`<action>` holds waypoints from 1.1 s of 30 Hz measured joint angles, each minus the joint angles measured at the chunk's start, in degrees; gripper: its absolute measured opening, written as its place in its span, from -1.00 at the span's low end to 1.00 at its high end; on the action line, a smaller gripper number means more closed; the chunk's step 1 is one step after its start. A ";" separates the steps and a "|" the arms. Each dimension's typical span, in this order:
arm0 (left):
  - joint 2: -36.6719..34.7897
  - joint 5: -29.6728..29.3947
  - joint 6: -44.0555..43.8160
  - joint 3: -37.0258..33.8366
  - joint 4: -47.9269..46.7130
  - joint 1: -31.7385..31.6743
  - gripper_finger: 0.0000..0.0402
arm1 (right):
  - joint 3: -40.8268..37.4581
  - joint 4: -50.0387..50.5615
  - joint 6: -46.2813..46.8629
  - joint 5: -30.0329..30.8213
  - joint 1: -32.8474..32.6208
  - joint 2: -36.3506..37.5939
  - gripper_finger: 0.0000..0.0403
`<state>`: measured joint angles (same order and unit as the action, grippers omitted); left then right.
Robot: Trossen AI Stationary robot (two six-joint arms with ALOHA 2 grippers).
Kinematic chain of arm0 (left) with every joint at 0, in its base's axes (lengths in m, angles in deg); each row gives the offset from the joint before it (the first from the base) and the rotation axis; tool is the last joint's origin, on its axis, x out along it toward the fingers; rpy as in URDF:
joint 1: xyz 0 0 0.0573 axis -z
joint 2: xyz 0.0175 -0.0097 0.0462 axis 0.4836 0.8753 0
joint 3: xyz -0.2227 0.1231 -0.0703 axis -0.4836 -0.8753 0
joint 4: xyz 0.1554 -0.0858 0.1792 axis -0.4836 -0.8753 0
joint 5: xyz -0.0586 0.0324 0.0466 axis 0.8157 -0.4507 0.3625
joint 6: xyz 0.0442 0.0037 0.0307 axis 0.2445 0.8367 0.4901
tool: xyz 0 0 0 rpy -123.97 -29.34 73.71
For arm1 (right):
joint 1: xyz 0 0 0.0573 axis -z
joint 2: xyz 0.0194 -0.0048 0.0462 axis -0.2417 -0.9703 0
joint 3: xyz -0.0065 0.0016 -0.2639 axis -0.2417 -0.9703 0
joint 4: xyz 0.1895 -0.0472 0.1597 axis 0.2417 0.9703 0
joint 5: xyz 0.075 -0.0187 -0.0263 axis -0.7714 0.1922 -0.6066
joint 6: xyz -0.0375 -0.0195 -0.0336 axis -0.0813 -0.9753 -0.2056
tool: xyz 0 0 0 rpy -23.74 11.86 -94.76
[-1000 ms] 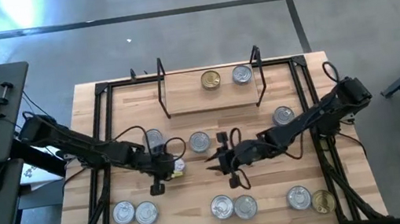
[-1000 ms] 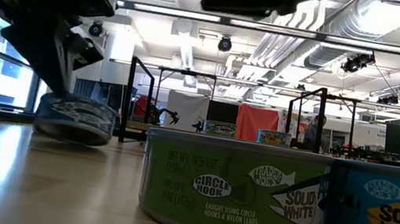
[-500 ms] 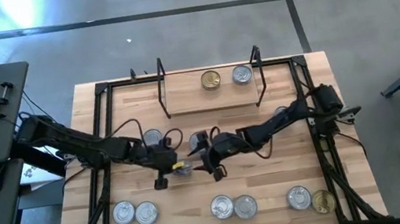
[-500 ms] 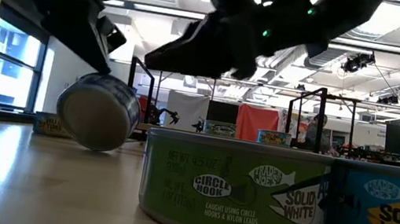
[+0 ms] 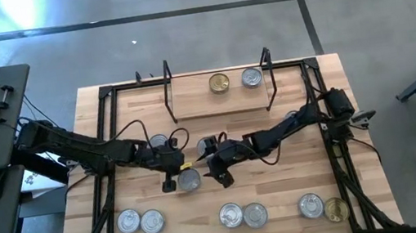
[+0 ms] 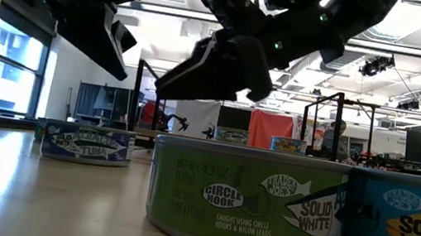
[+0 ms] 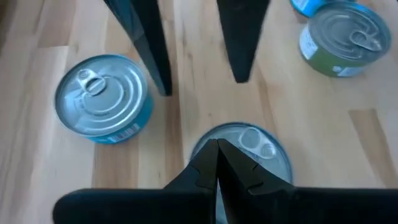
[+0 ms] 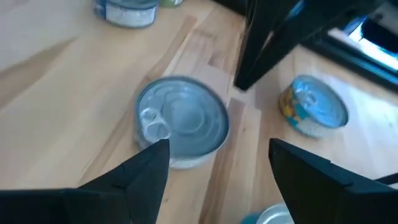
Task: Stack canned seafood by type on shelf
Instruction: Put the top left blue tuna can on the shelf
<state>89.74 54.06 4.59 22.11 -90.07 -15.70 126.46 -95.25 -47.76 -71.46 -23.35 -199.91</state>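
Mid-bench, both arms reach low toward centre: left hand point(image 5: 170, 182) pinched closed, empty, right hand point(image 5: 217, 167) spread wide, empty. Silver-lid tin point(image 5: 189, 180) sits flat between them. Shelf point(image 5: 189, 103) at back carries two tins point(image 5: 219, 82).

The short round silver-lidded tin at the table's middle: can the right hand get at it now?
Probably yes: the right hand hangs open beside the silver-lidded tin, nothing between its fingers. The shut left hand is close, though.
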 joint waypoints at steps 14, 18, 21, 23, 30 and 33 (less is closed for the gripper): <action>4.26 -10.40 5.26 0.04 -4.77 16.36 -0.98 | -0.07 2.91 16.55 4.30 -3.42 2.95 0.32; 7.71 -11.99 8.91 0.07 0.11 17.39 -0.79 | -0.07 2.19 18.78 4.30 -4.59 2.95 0.32; 11.04 -13.31 11.25 0.09 2.45 17.39 -0.59 | -0.07 1.35 18.79 4.54 -5.49 2.95 0.32; 13.74 -15.57 12.28 0.07 3.02 17.39 -0.47 | -0.07 1.00 18.48 4.54 -6.01 2.99 0.32; 19.92 -22.33 10.74 0.36 7.82 17.37 -0.52 | -0.07 1.27 15.15 4.59 -6.56 2.99 0.32; 20.05 -22.19 9.06 0.28 9.26 16.94 -0.82 | -0.07 1.35 11.69 4.70 -6.53 2.99 0.32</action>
<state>109.78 31.87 13.65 22.39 -80.81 1.23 126.40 -93.90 -36.07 -66.76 -29.89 -196.92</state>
